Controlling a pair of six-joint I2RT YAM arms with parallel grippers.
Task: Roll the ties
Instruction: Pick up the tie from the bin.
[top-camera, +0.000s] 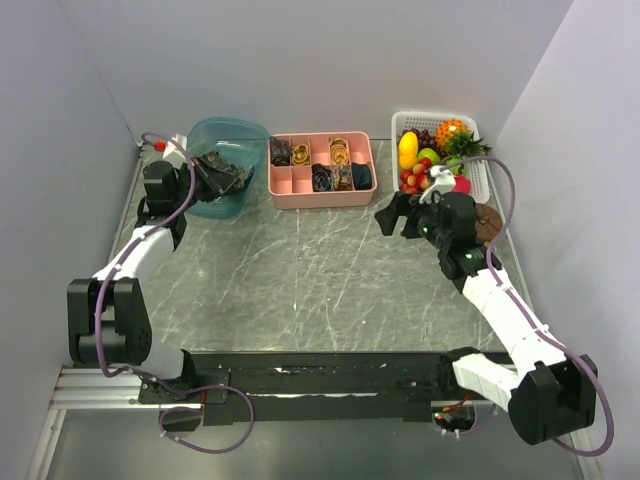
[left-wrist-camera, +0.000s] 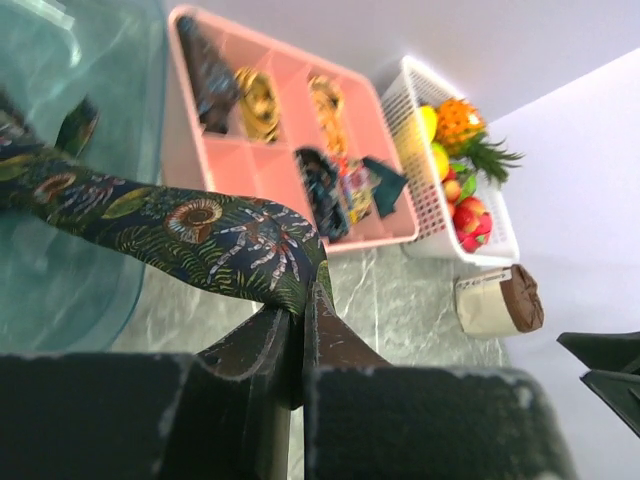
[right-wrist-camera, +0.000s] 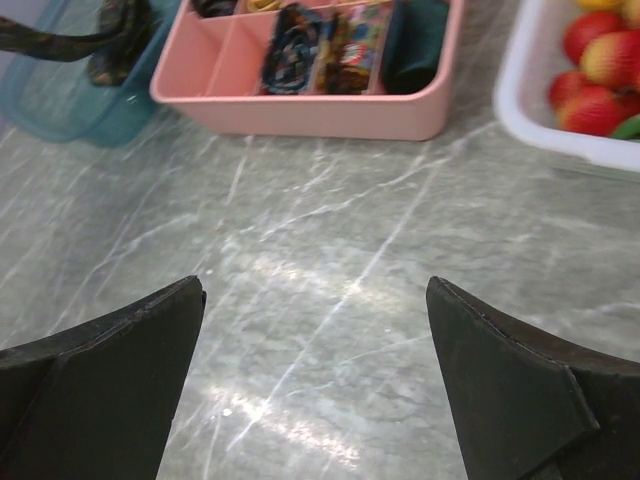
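While the left gripper (left-wrist-camera: 300, 335) hangs over the teal translucent bin (top-camera: 232, 126) at the far left of the bench (top-camera: 320, 290), its jaws are pinched almost closed on a dark patterned tie (left-wrist-camera: 200, 235) — spiders and fern leaves show on the fabric — and the strip runs from the fingers down into the bin. Just beside the bin sits a pink compartment tray (top-camera: 320, 198) with several rolled ties (top-camera: 322, 178) in its cells. The right gripper (right-wrist-camera: 315, 330) hangs above bare marble near the white fruit basket (top-camera: 482, 178) — jaws spread wide, holding nothing.
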